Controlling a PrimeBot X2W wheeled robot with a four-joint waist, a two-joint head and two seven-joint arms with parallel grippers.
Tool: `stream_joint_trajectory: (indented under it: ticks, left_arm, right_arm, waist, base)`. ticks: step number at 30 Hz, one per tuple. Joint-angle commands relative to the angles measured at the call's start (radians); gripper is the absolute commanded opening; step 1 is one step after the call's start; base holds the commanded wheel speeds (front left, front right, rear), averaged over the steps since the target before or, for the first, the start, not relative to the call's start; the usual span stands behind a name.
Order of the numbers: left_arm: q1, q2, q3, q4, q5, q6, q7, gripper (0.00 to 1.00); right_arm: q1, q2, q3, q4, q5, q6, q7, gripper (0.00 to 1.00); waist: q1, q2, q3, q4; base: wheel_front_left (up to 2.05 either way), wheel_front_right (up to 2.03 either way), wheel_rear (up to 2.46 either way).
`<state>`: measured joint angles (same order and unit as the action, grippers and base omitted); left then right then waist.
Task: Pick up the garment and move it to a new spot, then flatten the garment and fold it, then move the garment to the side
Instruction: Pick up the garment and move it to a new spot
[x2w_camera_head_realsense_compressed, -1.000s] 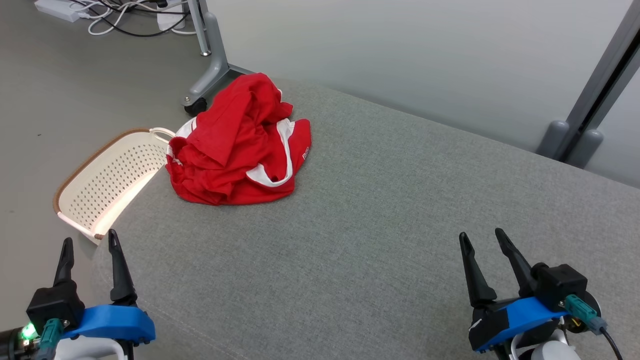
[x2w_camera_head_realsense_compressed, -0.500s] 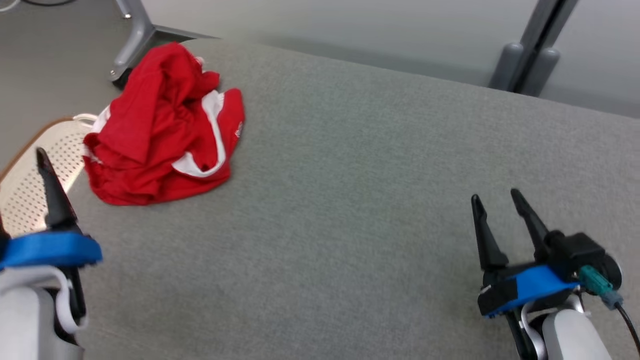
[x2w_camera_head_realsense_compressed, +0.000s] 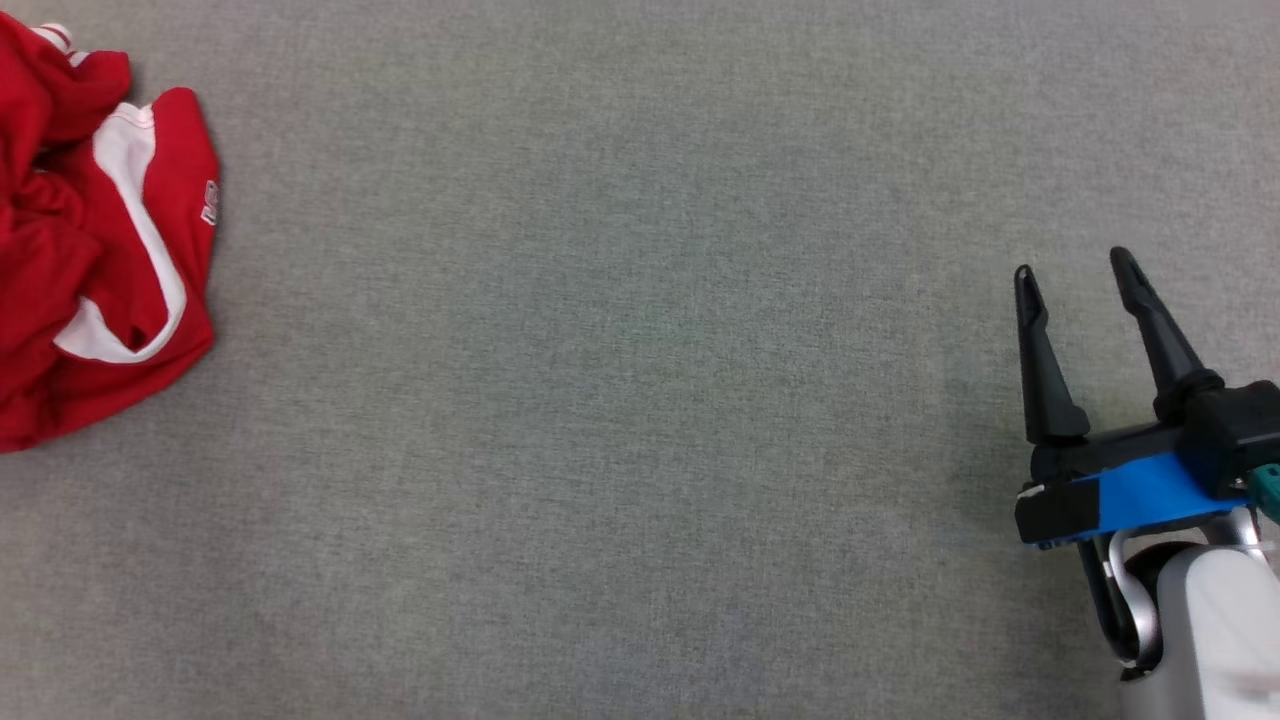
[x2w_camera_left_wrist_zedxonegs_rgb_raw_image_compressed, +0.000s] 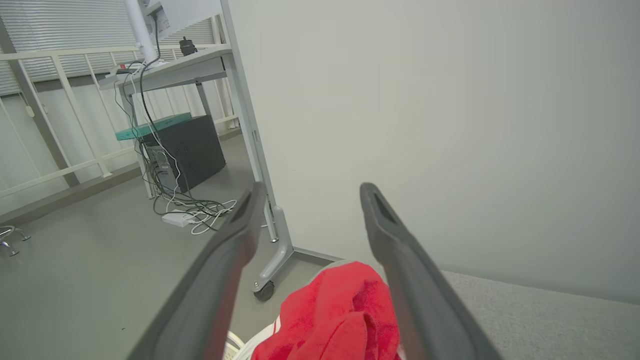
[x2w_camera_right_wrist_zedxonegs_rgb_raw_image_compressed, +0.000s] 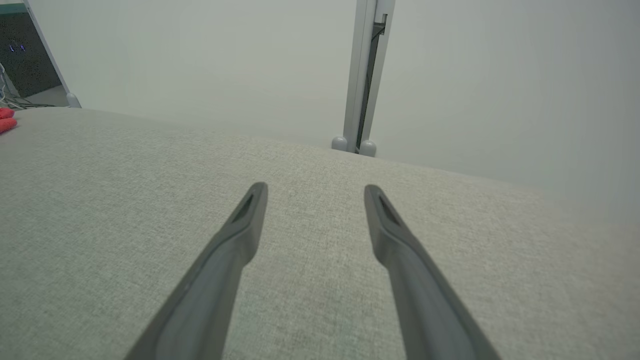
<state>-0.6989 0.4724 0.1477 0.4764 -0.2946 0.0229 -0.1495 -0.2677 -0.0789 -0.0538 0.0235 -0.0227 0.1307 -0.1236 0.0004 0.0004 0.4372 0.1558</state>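
The garment (x2w_camera_head_realsense_compressed: 90, 240), red with white trim, lies crumpled at the left edge of the head view on the grey fabric surface (x2w_camera_head_realsense_compressed: 600, 400). In the left wrist view the garment (x2w_camera_left_wrist_zedxonegs_rgb_raw_image_compressed: 335, 315) sits low between the fingers of my left gripper (x2w_camera_left_wrist_zedxonegs_rgb_raw_image_compressed: 310, 192), which stands open just before it with nothing held. My right gripper (x2w_camera_head_realsense_compressed: 1072, 265) hovers open at the right of the head view, far from the garment. In the right wrist view that gripper (x2w_camera_right_wrist_zedxonegs_rgb_raw_image_compressed: 314, 189) points across bare grey surface, and a sliver of the garment (x2w_camera_right_wrist_zedxonegs_rgb_raw_image_compressed: 6, 120) shows at the far left edge.
Behind the surface stand pale partition panels with a grey post (x2w_camera_right_wrist_zedxonegs_rgb_raw_image_compressed: 364, 75). Off its left end is grey floor with a desk leg on a castor (x2w_camera_left_wrist_zedxonegs_rgb_raw_image_compressed: 267, 280), a dark computer case (x2w_camera_left_wrist_zedxonegs_rgb_raw_image_compressed: 187, 150) and loose cables (x2w_camera_left_wrist_zedxonegs_rgb_raw_image_compressed: 192, 212).
The head camera has swung down and to the right, so the garment now sits at the view's left edge and the left gripper has left the view. Both grippers stay open.
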Motion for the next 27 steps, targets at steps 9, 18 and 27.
stream_joint_trajectory:
  ticks: [9,18,27]
  left_arm:
    - [-0.118,0.042,-0.057,0.302,-0.004,-0.068,0.111,1.00]
    - [-0.169,0.009,-0.089,0.534,-0.052,-0.128,0.232,1.00]
    - [-0.208,0.005,-0.107,0.618,-0.090,-0.150,0.119,0.00]
  right_arm:
    - [0.007,-0.027,-0.010,-0.075,0.000,0.000,0.031,1.00]
    - [-0.006,-0.043,0.006,-0.102,0.007,0.000,0.051,1.00]
    - [-0.001,-0.045,0.032,-0.096,0.021,0.000,0.049,1.00]
  waist:
    - [-0.0004,-0.0004,0.054,-0.029]
    - [-0.0004,-0.0004,0.059,-0.023]
    - [-0.0004,-0.0004,0.054,-0.023]
  base:
    - [0.00,0.00,0.00]
    - [0.00,0.00,0.00]
    - [0.00,0.00,0.00]
